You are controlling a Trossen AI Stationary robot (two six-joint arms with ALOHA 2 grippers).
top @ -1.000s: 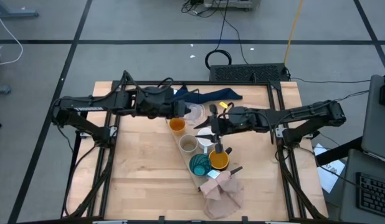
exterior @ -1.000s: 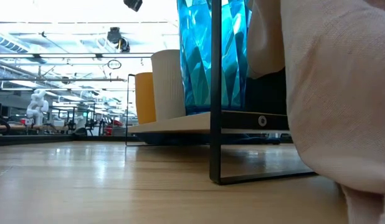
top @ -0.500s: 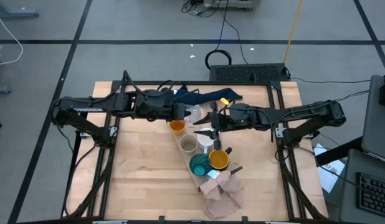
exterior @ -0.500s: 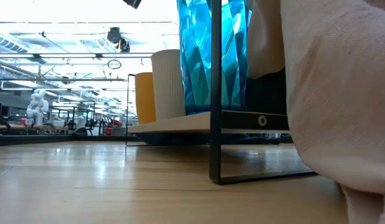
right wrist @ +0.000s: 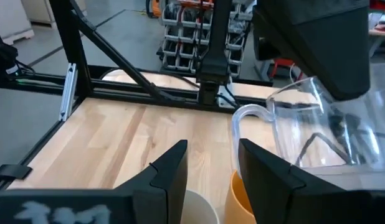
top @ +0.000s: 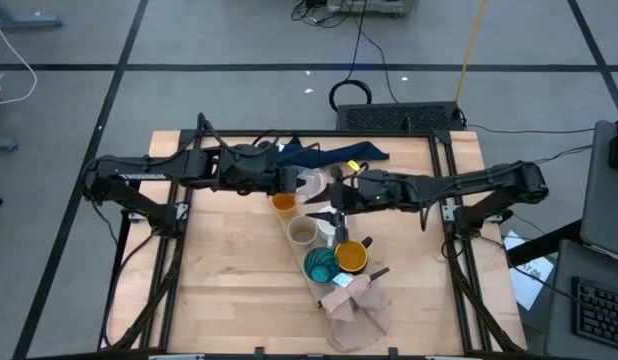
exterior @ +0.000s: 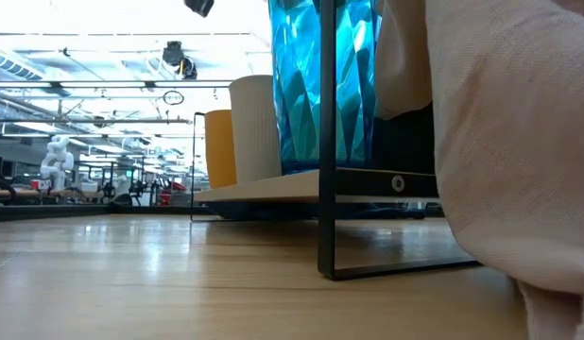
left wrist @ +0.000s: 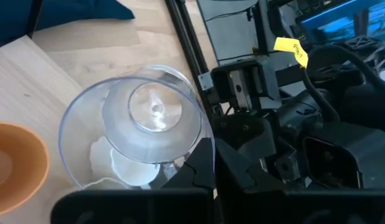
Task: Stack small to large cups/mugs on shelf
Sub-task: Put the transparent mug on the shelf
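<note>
Left tool (top: 301,183): closed on the rim of the clear glass cup (left wrist: 139,127), which I hold tilted, just above the far end of the shelf (top: 295,246) and beside the orange cup (top: 283,202).

Right tool (top: 336,196): fingers parted, holding nothing, hanging close to the glass from the other side; the right wrist view shows the glass off to the right, its handle near the right finger.

Shelf: pale wood board running diagonally across the table (top: 229,270). Row on it, far to near: orange cup, beige-grey cup (top: 302,233), white mug (top: 330,228), teal cup (top: 321,265), mustard-yellow mug (top: 352,257). Pinkish-beige cloth (top: 357,310) lies at the near end.

Dark blue cloth (top: 324,154): at the table's far edge.

Risks, as I judge them:
- My pinch is on a smooth rim only; the tilted glass could slip or swing when lowered.
- The two tools are very near each other; a small move by either could knock them together or jolt the glass.
- The orange cup stands just beside the landing spot; setting down off-line could tip it or leave the glass overhanging the board's end.
</note>
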